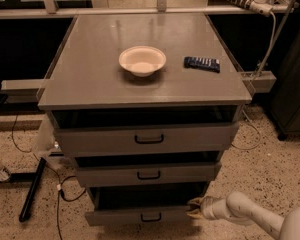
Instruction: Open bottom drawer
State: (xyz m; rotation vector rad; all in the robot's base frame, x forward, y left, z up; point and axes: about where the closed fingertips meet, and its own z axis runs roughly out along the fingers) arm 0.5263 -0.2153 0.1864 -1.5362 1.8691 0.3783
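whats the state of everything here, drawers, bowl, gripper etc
top drawer: pulled partway out
middle drawer: pulled partway out
bottom drawer: partway open, dark gap above its front
bowl: upright, looks empty, on the cabinet top
dark flat object: lying flat, right of the bowl, apart from it
gripper: low near the floor, at the right end of the bottom drawer's front
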